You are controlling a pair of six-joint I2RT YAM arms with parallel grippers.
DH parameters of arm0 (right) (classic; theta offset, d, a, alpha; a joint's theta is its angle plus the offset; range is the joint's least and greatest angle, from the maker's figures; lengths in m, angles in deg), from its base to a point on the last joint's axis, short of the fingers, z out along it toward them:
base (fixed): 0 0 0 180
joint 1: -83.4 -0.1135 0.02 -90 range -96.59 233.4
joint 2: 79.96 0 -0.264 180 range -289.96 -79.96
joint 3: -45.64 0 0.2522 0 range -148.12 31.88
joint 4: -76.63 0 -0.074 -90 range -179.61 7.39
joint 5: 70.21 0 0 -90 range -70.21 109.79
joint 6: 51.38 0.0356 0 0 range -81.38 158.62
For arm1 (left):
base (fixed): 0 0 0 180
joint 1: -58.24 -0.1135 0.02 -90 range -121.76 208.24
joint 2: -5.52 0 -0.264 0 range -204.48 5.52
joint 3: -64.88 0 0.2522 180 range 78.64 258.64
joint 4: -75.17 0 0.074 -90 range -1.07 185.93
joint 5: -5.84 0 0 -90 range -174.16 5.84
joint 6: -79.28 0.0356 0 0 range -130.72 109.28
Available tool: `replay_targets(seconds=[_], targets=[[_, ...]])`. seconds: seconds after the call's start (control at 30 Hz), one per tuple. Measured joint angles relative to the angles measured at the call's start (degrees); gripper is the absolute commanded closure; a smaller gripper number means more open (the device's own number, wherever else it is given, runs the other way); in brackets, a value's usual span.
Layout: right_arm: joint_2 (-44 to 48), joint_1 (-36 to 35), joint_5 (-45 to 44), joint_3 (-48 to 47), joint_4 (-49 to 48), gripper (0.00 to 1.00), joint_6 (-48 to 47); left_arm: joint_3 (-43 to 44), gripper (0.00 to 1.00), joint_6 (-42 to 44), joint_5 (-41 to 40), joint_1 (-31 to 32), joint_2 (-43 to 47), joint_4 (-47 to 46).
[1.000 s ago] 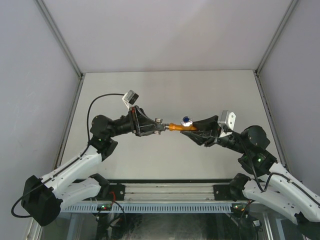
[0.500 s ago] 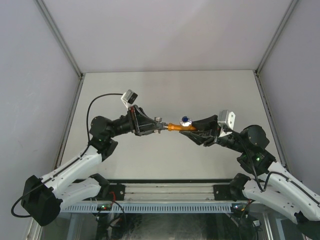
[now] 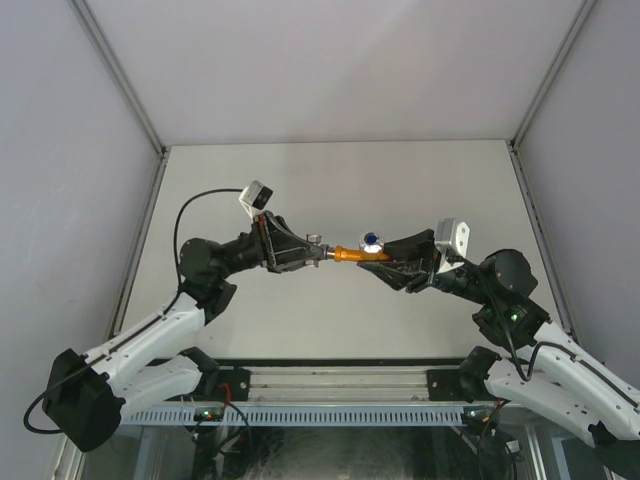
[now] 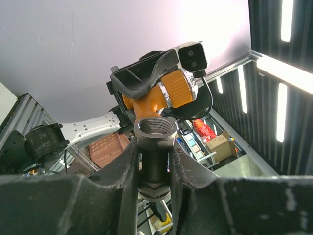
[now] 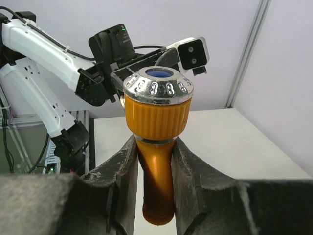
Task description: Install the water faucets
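My right gripper [image 3: 385, 259] is shut on the orange tap body [image 3: 353, 255], held above the table; its ribbed orange knob with a silver, blue-centred cap [image 5: 157, 100] stands up between my fingers [image 5: 120, 166]. My left gripper [image 3: 308, 254] is shut on the grey metal threaded fitting [image 4: 155, 147], open threaded end facing the left wrist camera. In the top view the fitting [image 3: 320, 250] meets the tap's left end, the two grippers facing each other across the middle of the table.
The white table [image 3: 330, 180] lies below both arms, closed in by grey walls on three sides. The arm bases and a metal rail [image 3: 330, 385] run along the near edge.
The left wrist has turned slightly, its camera shifting a little left and up. The tap and fitting stay together in the same spot. The right arm has hardly moved.
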Motion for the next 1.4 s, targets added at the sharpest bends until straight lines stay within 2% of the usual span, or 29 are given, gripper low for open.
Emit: replay_targets(seconds=[0.77, 1.1, 1.4], targets=[[-0.7, 0.0, 0.1, 0.0, -1.1, 1.0, 0.9, -0.5, 1.0, -0.4, -0.2, 0.2, -0.6, -1.2], [-3.5, 0.0, -0.8, -4.9, 4.3, 1.0, 3.4, -0.5, 1.0, -0.4, -1.4, 0.0, -0.7, -1.5], [-3.9, 0.2, -1.2, -5.4, 6.0, 1.0, 7.5, -0.2, 1.0, 2.2, -1.3, 0.0, -0.3, 1.4]])
